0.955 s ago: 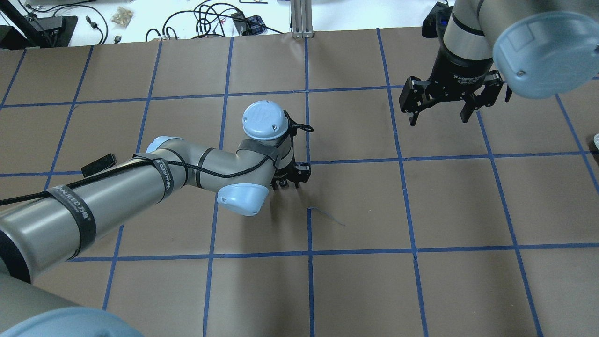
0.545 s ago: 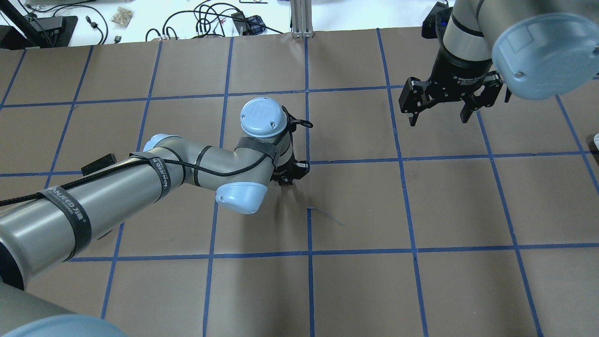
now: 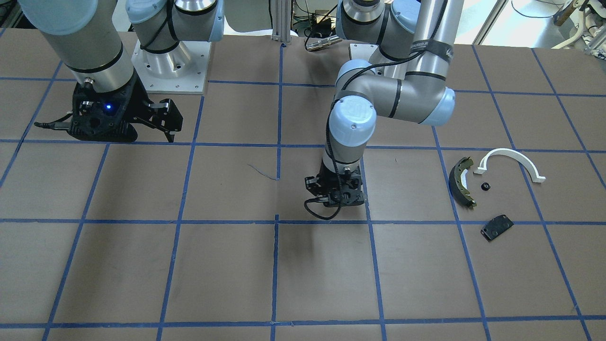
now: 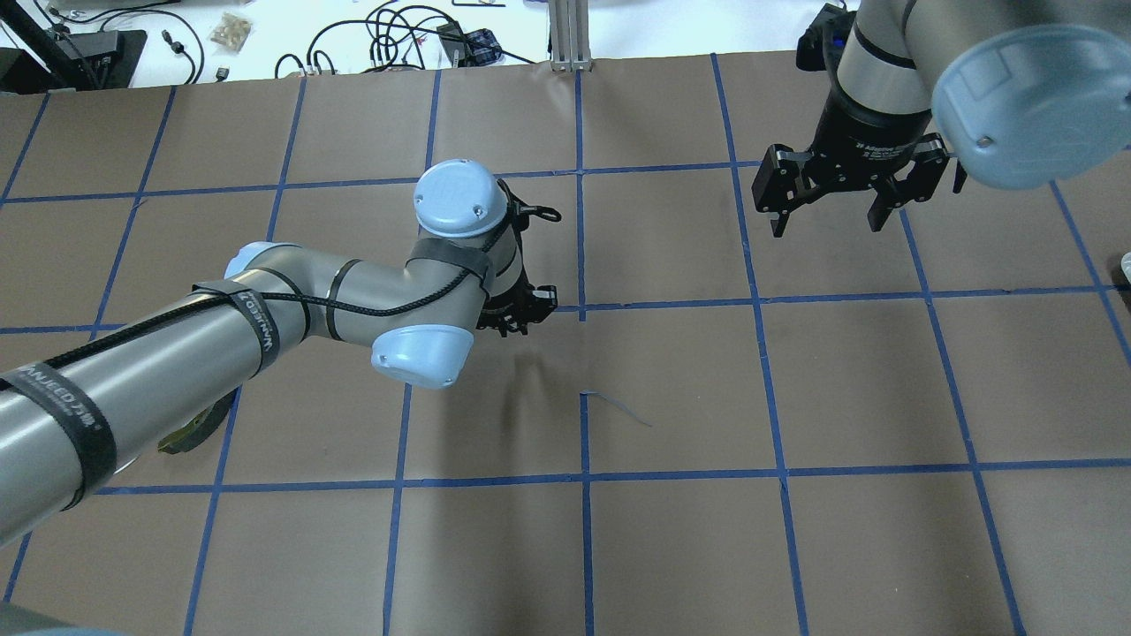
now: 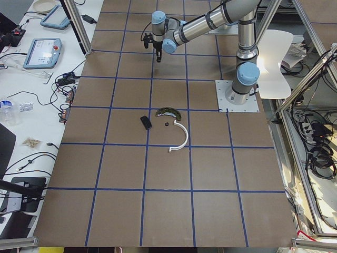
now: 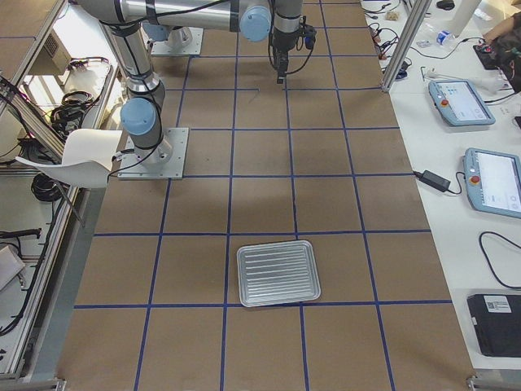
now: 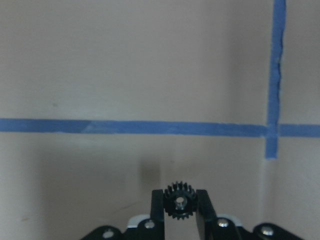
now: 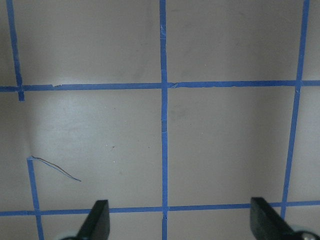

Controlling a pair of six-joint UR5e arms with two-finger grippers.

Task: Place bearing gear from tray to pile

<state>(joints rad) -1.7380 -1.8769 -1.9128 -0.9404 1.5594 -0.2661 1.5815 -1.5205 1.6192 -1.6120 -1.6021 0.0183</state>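
Bearing gear [image 7: 179, 201] in downward left tool [image 7: 180, 204]

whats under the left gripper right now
The left gripper clamps a small black gear between its fingers. Beneath it shows only the brown table covering crossed by blue tape lines. The patch straight under the fingers is hidden by the gripper itself.
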